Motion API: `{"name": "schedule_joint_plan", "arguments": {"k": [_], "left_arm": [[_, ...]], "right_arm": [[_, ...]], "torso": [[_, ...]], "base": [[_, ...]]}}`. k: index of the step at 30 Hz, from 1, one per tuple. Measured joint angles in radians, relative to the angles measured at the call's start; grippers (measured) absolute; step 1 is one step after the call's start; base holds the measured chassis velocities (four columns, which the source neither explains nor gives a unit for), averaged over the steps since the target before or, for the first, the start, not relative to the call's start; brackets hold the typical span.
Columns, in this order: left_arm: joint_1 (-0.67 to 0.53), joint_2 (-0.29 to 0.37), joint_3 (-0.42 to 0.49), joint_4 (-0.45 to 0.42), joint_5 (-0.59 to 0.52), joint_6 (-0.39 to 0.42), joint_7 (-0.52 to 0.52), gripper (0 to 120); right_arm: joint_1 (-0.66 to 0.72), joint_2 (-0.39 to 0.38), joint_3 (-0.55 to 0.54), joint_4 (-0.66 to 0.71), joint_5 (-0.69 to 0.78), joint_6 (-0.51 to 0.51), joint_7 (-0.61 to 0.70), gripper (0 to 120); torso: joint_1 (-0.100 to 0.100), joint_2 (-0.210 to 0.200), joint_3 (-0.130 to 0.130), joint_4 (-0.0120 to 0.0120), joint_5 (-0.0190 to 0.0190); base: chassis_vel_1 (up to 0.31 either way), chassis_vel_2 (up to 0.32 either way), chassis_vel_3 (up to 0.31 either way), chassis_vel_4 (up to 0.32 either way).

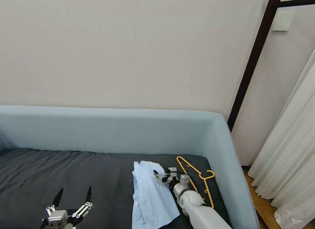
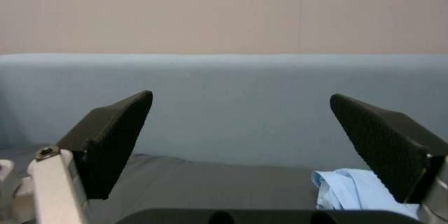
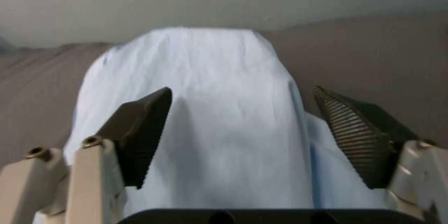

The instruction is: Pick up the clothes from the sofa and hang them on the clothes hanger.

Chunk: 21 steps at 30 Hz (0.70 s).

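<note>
Right gripper [image 1: 160,176] open over the light blue garment [image 1: 147,194] on the dark sofa seat [image 1: 49,175].

The garment lies flat, and its long axis goes from the backrest [image 1: 98,128] side toward the front edge of the seat. In the right wrist view the two fingers [image 3: 144,129] stand wide apart, one on each side of the cloth, which reaches from between them to beyond their tips; I cannot tell if they touch it. The orange hanger [image 1: 197,177] lies on the seat on the other side of this gripper, just beside the sofa arm [image 1: 224,160], with its long axis also back to front. The left gripper [image 1: 76,189] hovers over bare seat, well apart from the garment. Its fingers are wide open too, with free room all around them.
</note>
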Motion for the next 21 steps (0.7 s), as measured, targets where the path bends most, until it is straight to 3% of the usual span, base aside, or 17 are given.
{"name": "schedule_joint_plan", "arguments": {"k": [13, 21], "left_arm": [[-0.013, 0.010, -0.007, 0.024, -0.028, -0.016, -0.002, 100], [-0.030, 0.034, -0.005, 0.063, -0.031, -0.033, -0.002, 100]], "right_arm": [[0.006, 0.016, 0.001, -0.019, -0.023, -0.024, 0.018, 26], [-0.013, 0.012, 0.004, 0.000, -0.020, -0.001, 0.033, 1]], "torso": [[0.000, 0.000, 0.000, -0.0001, -0.0001], [0.000, 0.000, 0.000, -0.0002, -0.0001]], "base": [[0.000, 0.000, 0.000, 0.000], [0.000, 0.000, 0.000, 0.000]]}}
